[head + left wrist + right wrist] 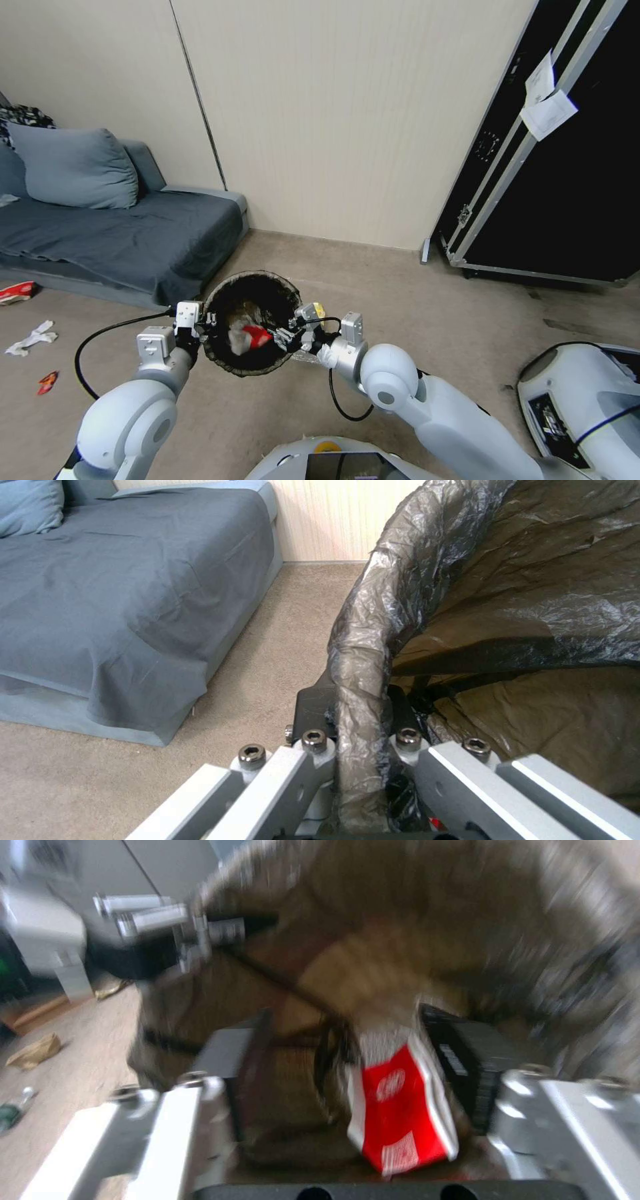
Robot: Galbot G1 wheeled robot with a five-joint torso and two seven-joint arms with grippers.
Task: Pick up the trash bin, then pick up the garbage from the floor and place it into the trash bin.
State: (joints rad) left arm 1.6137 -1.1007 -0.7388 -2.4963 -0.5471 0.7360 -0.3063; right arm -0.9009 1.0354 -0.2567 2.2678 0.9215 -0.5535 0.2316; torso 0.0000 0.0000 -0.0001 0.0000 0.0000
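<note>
Left gripper (208,321) clamped on the near-left rim of the trash bin (251,285), one finger (313,715) outside and one inside the dark liner folded over the rim; bin held up off the floor (413,293), mouth tilted toward the head camera. Right gripper (283,335) is over the bin's mouth from the right side, jaws spread wide, with a red-and-white packet (399,1110) between them, lying against one pad (460,1060) and apart from the other; in the blurred wrist view I cannot tell if it is gripped or loose. Crumpled pale paper (238,337) lies inside the bin beside the packet. Farther left on the floor: white paper scrap (30,338), small red scrap (47,382), red-and-white packet (17,291) at the foot of the grey sofa (120,240). Black flight case (560,167) stands at far right against the wall.
</note>
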